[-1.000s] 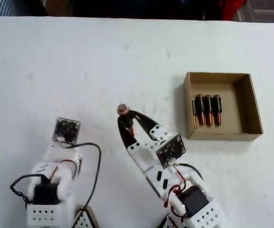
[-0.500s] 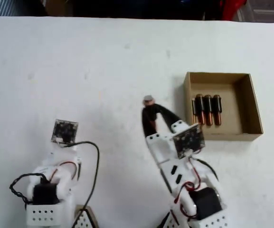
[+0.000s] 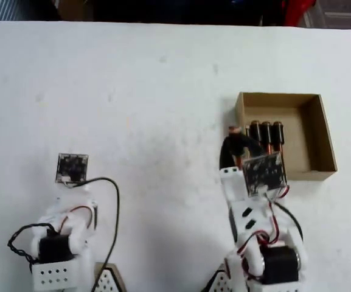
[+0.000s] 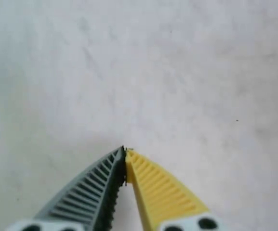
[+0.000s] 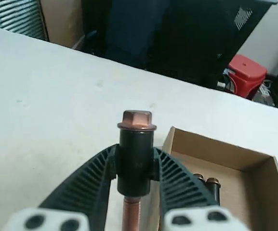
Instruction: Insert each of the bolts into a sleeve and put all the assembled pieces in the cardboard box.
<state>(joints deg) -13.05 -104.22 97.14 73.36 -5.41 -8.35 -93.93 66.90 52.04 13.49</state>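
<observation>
Well, nearest me the left pincer [image 4: 125, 156] is hanging just over the bare white surface [image 3: 132, 79], its grey and yellow fingers pressed together on nothing. Compared with a second ago, that arm is sitting a little further to the left.

Further along, the right pincer [image 3: 232, 145] is doing the work. Within the last second it has been swinging across from the middle of the surface, and it is now arriving just beside the near wall of the cardboard box [image 3: 318, 128]. It is pinching the black sleeve [image 5: 135, 163] around its middle, fingers parted only to the sleeve's width. The copper bolt [image 5: 137, 121] is seated through it, head past the fingertips and shank showing at the other end.

To my eye the insertion is finished for this piece and the drop-off is beginning; it is not yet over the wall.

Beyond the pincer, inside the box, four assembled pieces [image 3: 266, 139] are lying side by side, toward the side nearest the pincer.
</observation>
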